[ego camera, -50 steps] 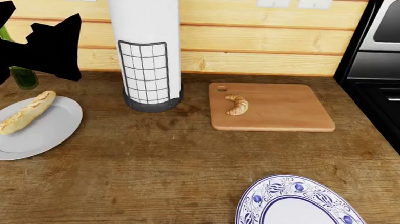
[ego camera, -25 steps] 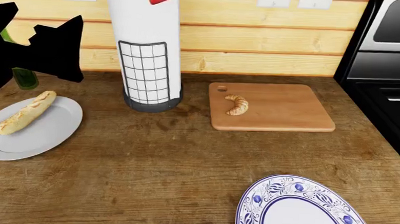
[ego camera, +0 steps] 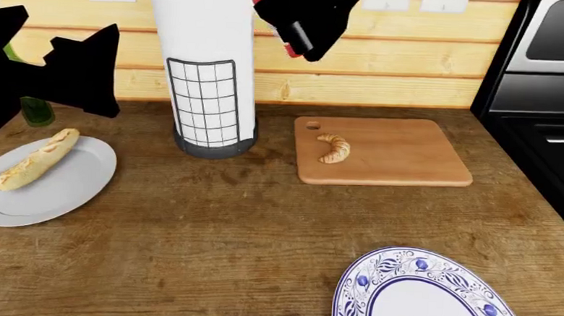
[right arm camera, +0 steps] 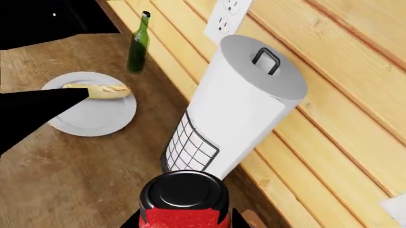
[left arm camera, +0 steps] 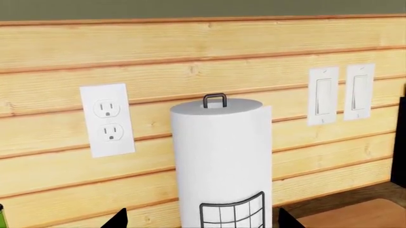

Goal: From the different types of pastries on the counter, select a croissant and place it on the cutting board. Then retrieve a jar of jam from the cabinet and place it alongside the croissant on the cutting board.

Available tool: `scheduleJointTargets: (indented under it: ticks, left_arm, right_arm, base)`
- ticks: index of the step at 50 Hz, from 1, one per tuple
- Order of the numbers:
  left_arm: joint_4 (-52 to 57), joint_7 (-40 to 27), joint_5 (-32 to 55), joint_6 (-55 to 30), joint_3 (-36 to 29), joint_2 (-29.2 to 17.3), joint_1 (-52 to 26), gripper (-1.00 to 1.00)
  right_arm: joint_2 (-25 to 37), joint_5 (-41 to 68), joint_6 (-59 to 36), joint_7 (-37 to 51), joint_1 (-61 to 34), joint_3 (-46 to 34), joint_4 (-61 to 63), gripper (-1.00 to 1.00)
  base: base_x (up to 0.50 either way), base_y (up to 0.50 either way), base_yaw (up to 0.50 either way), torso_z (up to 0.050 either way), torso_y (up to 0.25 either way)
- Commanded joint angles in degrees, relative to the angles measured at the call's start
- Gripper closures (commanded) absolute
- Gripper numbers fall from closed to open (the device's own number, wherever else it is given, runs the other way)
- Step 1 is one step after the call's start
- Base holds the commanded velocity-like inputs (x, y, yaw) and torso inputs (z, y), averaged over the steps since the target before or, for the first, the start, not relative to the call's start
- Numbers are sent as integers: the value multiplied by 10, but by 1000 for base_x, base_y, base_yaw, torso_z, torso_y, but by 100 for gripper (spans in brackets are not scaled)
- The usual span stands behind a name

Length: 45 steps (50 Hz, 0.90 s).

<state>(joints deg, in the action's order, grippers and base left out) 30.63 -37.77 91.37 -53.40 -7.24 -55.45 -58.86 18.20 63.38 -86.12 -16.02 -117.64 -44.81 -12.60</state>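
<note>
Counter [ego camera: 211, 227] of worn wood, cutting board [ego camera: 398, 153], plank backsplash [left arm camera: 190, 52]

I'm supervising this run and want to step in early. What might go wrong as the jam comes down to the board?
The right gripper carries the jar of jam close beside the paper towel roll; it might clip the roll. The croissant lies on the cutting board near that side, so the jar might land on it.
</note>
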Motion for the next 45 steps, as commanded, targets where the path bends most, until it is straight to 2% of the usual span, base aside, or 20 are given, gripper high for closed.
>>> scheduleJointTargets:
  ticks: [1,14,23,36,39,45]
  left_arm:
    - [-1,1,-3,1,-3,2,1,-100]
    - [0,6,-11,7,-1,0,14,-100]
    - [1,14,-21,15,2,0,31,-100]
    - [2,19,-34,23,0,8,46,-100]
    - [1,19,-35,24,-2,9,46,-100]
    - [3,17,-33,23,-3,9,45,-100]
  right_arm:
    - [24,-55,25,24,66,-74,-189,100]
    - [20,-68,98,75,117,-29,-266,100]
    - [37,-98,80,92,152,-92,-211,100]
    - [88,-5,36,233,225,33,-84,100]
    - [90,-5,49,237,230,40,-83,100]
    - [87,-10,138,225,243,82,-100,100]
  base:
    - [0,-3,0,0,0]
    - [6,-1,0,0,0]
    - [4,0,0,0,0]
    - [1,0,0,0,0]
    - [0,0,0,0,0]
    - [0,0,0,0,0]
